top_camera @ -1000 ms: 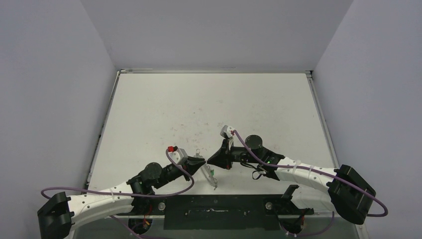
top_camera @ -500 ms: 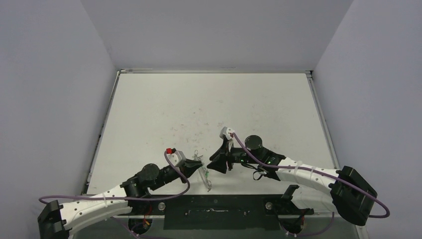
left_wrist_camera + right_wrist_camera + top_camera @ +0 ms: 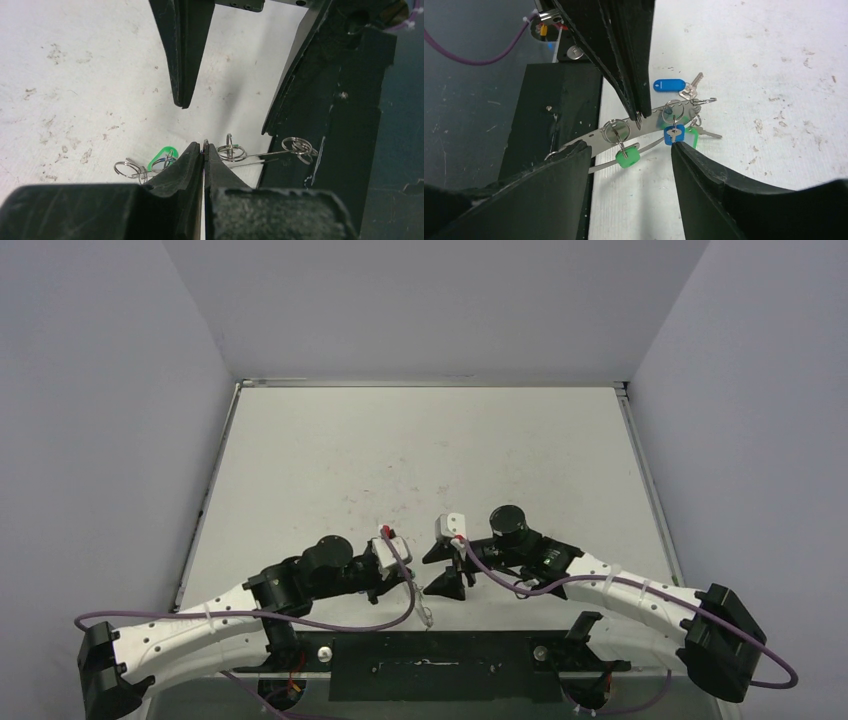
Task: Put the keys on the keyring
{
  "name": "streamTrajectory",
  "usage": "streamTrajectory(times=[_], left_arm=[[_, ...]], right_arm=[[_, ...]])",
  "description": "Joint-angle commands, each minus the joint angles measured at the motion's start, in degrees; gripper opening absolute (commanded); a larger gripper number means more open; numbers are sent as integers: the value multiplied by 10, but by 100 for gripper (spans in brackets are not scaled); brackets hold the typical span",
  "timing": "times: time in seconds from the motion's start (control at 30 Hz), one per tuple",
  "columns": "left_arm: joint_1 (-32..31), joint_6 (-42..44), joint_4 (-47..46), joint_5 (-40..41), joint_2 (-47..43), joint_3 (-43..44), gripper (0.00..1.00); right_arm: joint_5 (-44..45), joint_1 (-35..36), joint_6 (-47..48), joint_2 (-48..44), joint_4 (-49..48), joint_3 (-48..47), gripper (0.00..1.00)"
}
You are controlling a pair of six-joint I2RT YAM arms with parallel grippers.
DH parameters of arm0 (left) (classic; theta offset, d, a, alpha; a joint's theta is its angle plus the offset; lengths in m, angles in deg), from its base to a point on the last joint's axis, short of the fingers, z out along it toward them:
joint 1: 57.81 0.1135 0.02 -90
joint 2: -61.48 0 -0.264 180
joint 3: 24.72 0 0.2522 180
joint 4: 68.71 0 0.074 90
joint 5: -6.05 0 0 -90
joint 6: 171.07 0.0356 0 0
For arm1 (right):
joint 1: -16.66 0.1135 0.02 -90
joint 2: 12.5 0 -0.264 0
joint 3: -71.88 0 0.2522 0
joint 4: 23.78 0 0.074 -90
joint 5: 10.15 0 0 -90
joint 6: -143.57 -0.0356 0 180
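Arms drawn together | left fingers (image 3: 181, 169) pinch keyring (image 3: 596, 134) | right fingers (image 3: 558, 176) wide near keys (image 3: 673, 134) | black plate (image 3: 558, 100) beside

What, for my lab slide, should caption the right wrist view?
Left claw pinches the keyring; open right claw flanks green key and blue key.

silvery keyring (image 3: 594, 136), keys (image 3: 627, 157) headed green and blue, white table (image 3: 749, 60) speckled brown.

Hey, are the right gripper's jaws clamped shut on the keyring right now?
No, the right gripper has its jaws wide apart, not pinching the keyring.
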Motion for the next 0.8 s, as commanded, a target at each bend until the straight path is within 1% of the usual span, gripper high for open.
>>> streamTrajectory(times=[0.0, 0.2, 0.4, 0.47, 0.5, 0.63, 0.67, 0.77], left_arm=[[-1, 55, 60, -47, 37, 58, 0], [-2, 62, 44, -70, 54, 65, 0], [-2, 53, 24, -80, 51, 53, 0], [-2, 51, 19, -81, 50, 49, 0], [-2, 50, 17, -82, 48, 48, 0], [-2, 49, 13, -81, 46, 45, 0], [-2, 49, 12, -80, 45, 44, 0], [-2, 47, 7, -76, 42, 40, 0]], right_arm=[[-43, 17, 66, 25, -4, -28, 58], [-49, 36, 85, 64, -15, -37, 43], [-31, 42, 76, 87, -44, -39, 35], [-26, 42, 74, 90, -49, -40, 29], [-25, 43, 74, 92, -49, -41, 25], [-20, 43, 74, 99, -47, -45, 3], [-18, 42, 74, 102, -45, -46, 0], [-8, 43, 69, 106, -44, -45, 0]])
